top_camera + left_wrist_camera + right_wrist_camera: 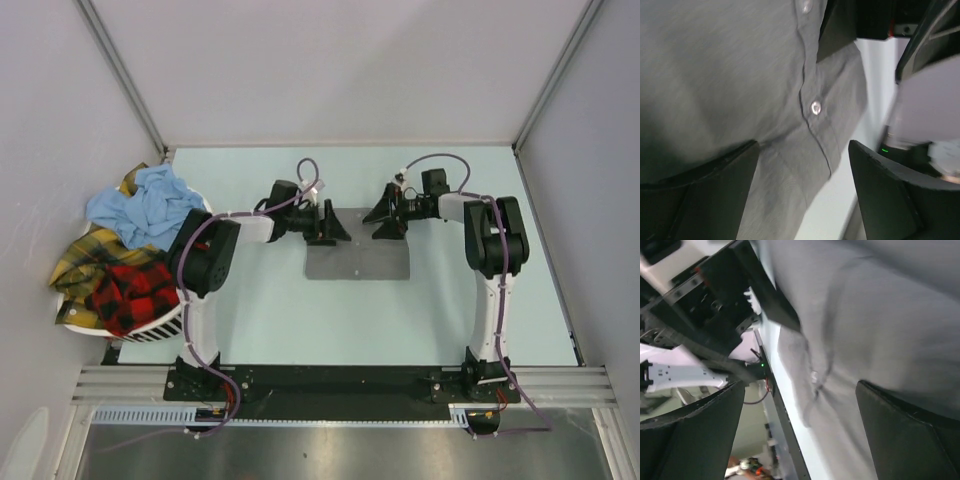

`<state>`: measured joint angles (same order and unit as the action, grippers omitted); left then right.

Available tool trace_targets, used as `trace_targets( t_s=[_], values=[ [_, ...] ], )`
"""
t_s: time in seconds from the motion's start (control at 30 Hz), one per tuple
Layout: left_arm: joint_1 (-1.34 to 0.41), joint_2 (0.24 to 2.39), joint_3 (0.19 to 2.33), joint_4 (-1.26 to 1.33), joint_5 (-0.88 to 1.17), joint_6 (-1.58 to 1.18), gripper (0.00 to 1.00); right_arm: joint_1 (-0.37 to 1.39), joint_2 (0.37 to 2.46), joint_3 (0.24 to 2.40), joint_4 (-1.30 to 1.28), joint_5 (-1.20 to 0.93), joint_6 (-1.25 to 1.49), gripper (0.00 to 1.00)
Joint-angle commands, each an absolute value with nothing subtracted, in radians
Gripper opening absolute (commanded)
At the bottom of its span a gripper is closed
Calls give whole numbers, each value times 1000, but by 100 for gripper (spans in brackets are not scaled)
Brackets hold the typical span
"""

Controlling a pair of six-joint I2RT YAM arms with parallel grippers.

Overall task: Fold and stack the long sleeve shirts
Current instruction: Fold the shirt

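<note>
Pale green table, basket of spare shirts off at the left edge, and the grey shirt lying mid-table as a flat rectangle. The left gripper and right gripper sit over its far half, both spread wide, holding nothing. I'd pinch both far corners evenly so the fold lands square. Cloth looks soft, fine-woven, pearly button on the placket.

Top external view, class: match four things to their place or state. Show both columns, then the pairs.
Things: 1 grey shirt; 2 light blue shirt; 3 red-and-black plaid shirt; 4 right end effector.
Places or states: A far side of the basket; B open; C flat at the centre of the table; D near side of the basket.
Pairs: 1-C; 2-A; 3-D; 4-B.
</note>
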<state>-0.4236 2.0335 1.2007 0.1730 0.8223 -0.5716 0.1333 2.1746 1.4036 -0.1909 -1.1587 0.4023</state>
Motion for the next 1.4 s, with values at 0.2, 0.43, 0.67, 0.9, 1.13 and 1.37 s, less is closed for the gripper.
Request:
trace_targets(
  t_s=[0.2, 0.43, 0.67, 0.9, 1.13, 1.37],
  values=[
    [-279, 1974, 1118, -118, 738, -422, 78, 8, 2252, 1597, -536, -1065, 201, 98],
    [-391, 1879, 1276, -68, 870, -371, 77, 40, 2195, 1687, -500, -1120, 305, 88],
    [-396, 2114, 1504, -3, 805, -521, 73, 91, 2298, 1687, -292, -1079, 408, 65],
    [-319, 2250, 1513, -66, 695, -522, 74, 72, 2451, 1799, -314, -962, 361, 56],
    [-239, 2132, 1320, -16, 721, -572, 77, 118, 2574, 2018, -451, -858, 265, 54],
    [-230, 1742, 1238, -26, 752, -404, 83, 196, 2559, 2345, -612, -827, 37, 55]
  ],
)
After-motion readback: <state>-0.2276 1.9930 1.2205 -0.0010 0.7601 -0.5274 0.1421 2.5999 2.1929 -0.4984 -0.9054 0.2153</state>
